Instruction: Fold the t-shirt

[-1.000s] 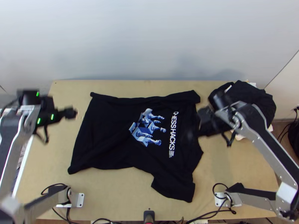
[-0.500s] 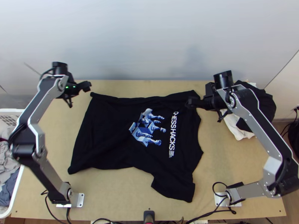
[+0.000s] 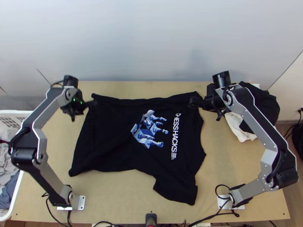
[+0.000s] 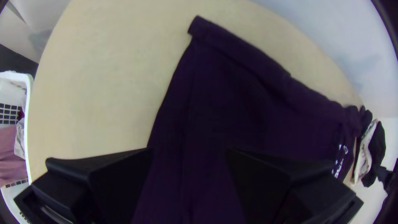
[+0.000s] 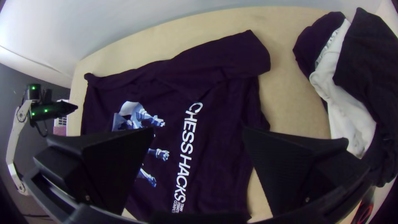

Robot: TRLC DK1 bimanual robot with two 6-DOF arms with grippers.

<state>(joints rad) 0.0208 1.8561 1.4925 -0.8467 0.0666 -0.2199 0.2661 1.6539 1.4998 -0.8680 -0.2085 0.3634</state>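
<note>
Swinging inward, the left flat-fingered black end effector (image 4: 189, 155) is gaping, like the right end effector (image 5: 198, 135), above the printed black t-shirt (image 3: 113, 132), spread on the wooden tabletop (image 3: 117, 195), most folding remaining.

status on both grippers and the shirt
Left gripper open over shirt's hem end. Right gripper open over collar end. T-shirt spread, far side folded in.

1. T-shirt (image 3: 113, 140): soft matt cloth with a smooth print (image 3: 151, 130).
2. Table (image 3: 231, 166): pale wood, smooth and matt.
3. 2 arms, left (image 3: 43, 112) and right (image 3: 261, 126): links of smooth metal with a dull sheen.
4. Right gripper (image 3: 194, 102): matt, plastic-looking, its fingers (image 5: 282, 166) finely ribbed.
5. Basket (image 3: 13, 112): smooth plastic.
6. Pile (image 3: 263, 104): rumpled matt cloth.
</note>
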